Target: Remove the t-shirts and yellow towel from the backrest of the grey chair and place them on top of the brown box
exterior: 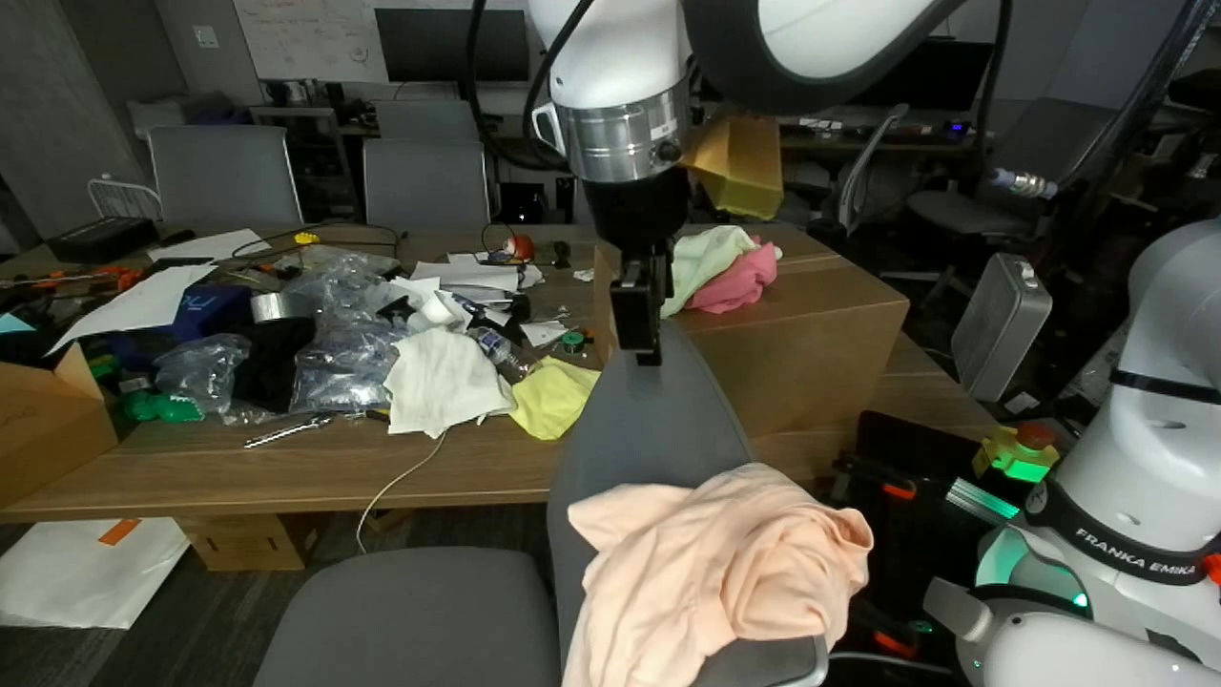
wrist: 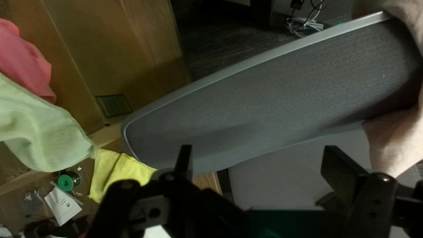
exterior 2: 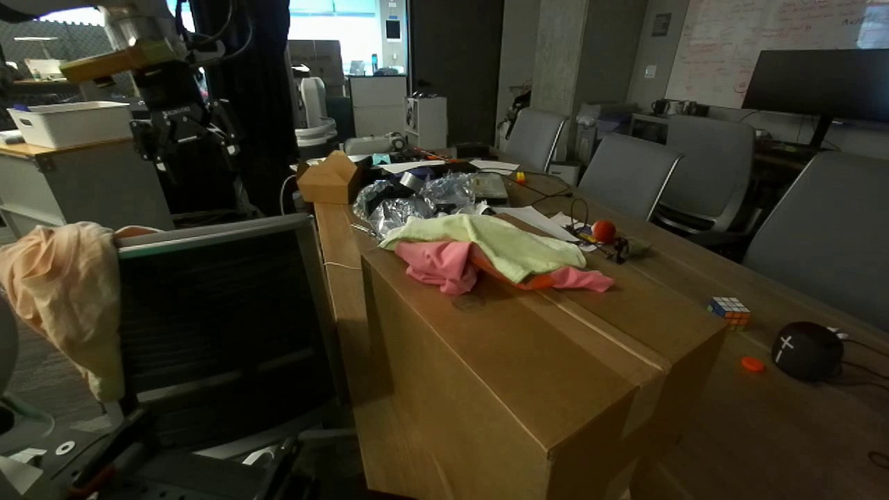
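A peach t-shirt [exterior: 725, 572] hangs over one end of the backrest of the grey chair [exterior: 634, 420]. It also shows in an exterior view [exterior 2: 66, 292] and blurred at the right edge of the wrist view [wrist: 396, 142]. A pink t-shirt [exterior 2: 441, 264] and a pale yellow-green towel [exterior 2: 500, 239] lie on the brown box [exterior 2: 486, 375], with some orange cloth between them. My gripper [wrist: 257, 152] is open and empty. It is above the backrest in the wrist view, on the bare part away from the peach t-shirt. It also shows in an exterior view [exterior 2: 198, 156].
A white cloth [exterior: 444, 382] and a bright yellow cloth [exterior: 556, 396] lie at the table's front edge beside the chair. Plastic bags [exterior: 348, 334], papers and tools crowd the table [exterior: 458, 477]. A Rubik's cube [exterior 2: 729, 312] and a black speaker [exterior 2: 808, 351] stand beside the box.
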`<state>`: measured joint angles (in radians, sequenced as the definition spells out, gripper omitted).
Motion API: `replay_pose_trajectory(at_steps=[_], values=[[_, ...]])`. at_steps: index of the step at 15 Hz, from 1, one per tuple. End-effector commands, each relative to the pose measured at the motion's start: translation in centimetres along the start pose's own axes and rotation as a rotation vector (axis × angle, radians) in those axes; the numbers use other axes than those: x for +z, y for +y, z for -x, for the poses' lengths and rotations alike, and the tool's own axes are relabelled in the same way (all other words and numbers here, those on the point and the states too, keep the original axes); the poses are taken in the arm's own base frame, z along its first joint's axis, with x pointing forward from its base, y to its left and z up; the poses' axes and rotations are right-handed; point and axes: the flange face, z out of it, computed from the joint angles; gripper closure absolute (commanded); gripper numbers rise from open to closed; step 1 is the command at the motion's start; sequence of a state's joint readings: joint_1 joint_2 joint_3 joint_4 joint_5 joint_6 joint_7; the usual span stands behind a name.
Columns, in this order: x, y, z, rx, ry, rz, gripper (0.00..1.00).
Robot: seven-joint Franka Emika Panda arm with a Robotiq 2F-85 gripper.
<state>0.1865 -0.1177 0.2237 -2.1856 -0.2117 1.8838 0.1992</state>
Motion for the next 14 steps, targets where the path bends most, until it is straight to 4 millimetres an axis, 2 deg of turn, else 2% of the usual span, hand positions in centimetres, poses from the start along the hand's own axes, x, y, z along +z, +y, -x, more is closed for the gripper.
replay_pose_trajectory(at_steps=[1,7,14], values=[[-0.1,-1.3,-1.0,0.004,-0.010,-0.051,0.00],[-0.2,-2.9,-2.0,-0.006,-0.051,-0.106,0.00],[2.2,-4.7,-3.3,-0.018,-0.120,-0.104,0.00]])
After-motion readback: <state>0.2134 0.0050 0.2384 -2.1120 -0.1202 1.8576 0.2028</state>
